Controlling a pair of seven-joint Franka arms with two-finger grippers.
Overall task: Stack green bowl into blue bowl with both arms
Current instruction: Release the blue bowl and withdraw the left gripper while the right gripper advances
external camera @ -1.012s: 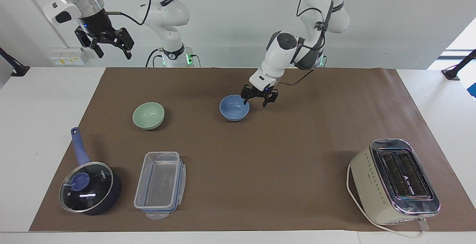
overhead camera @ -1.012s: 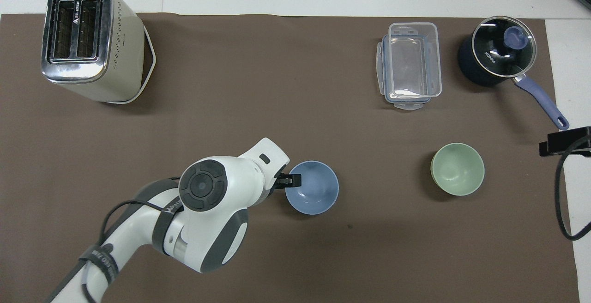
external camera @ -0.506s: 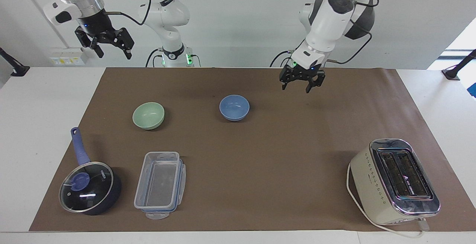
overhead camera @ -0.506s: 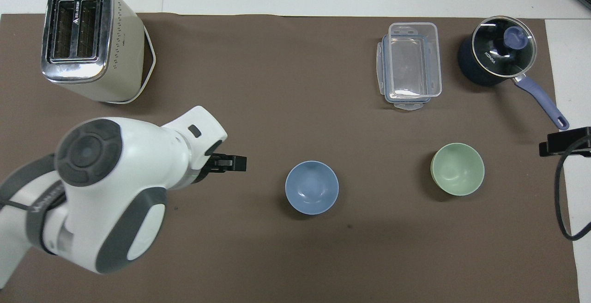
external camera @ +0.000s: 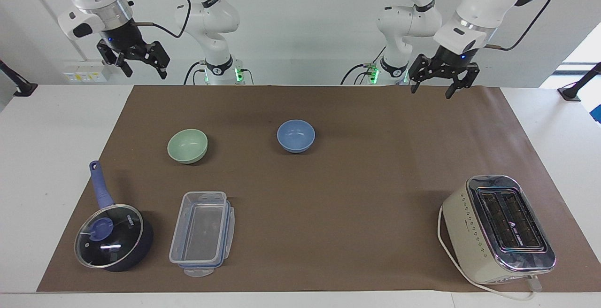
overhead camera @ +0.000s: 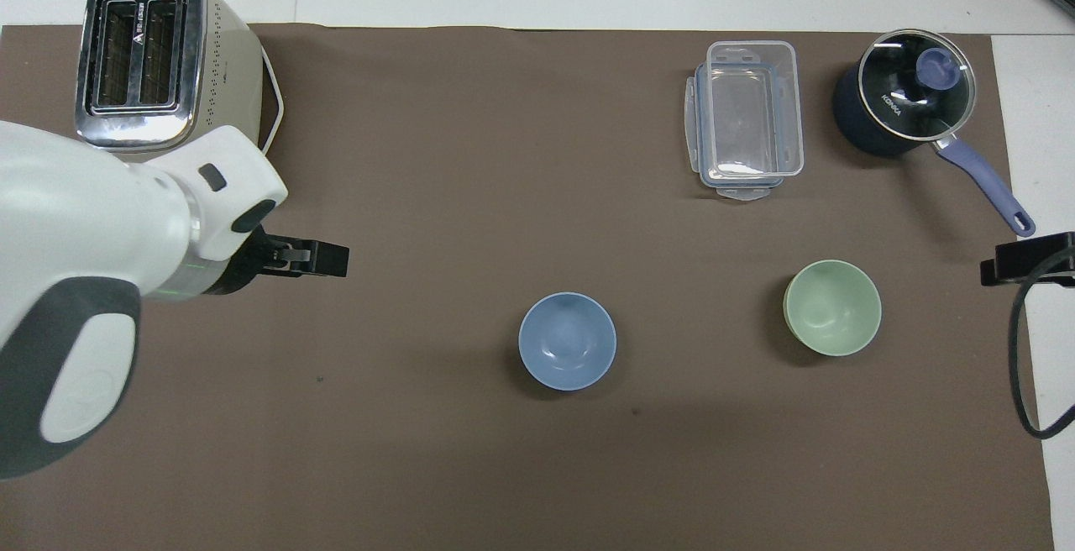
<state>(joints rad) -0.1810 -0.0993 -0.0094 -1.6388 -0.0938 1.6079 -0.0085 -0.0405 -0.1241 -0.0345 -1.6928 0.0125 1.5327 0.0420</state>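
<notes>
The blue bowl (external camera: 296,135) sits upright and empty on the brown mat, near its middle; it also shows in the overhead view (overhead camera: 567,341). The green bowl (external camera: 187,145) stands beside it toward the right arm's end, apart from it and empty (overhead camera: 832,307). My left gripper (external camera: 431,92) is open and empty, raised over the mat's edge nearest the robots, toward the left arm's end (overhead camera: 332,259). My right gripper (external camera: 144,72) is open and empty, held high over the table's edge at the right arm's end, where the arm waits.
A cream toaster (external camera: 497,228) stands farthest from the robots at the left arm's end. A clear plastic container (external camera: 202,233) and a dark blue saucepan with glass lid (external camera: 112,237) lie farther from the robots than the green bowl.
My left gripper has left the blue bowl's rim, risen and swung toward the left arm's end. The blue bowl stays where it was. The right arm has hardly moved.
</notes>
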